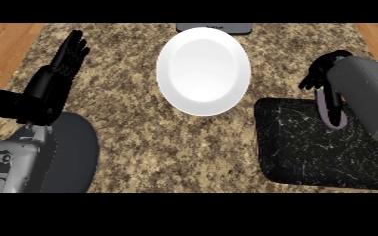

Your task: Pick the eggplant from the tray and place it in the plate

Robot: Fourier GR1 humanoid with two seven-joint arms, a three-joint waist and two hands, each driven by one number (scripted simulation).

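A white plate lies on the granite counter at centre top. A dark speckled tray sits at the lower right. The purple eggplant hangs upright over the tray's upper right part, partly hidden by my right forearm. My right hand is curled over the eggplant's top end, just above the tray's far edge. My left hand rests open at the left, fingers pointing up, well away from the plate.
A grey object peeks out behind the plate at the counter's far edge. Wooden floor strips show at both far sides beyond the counter. A dark rounded object lies at the lower left.
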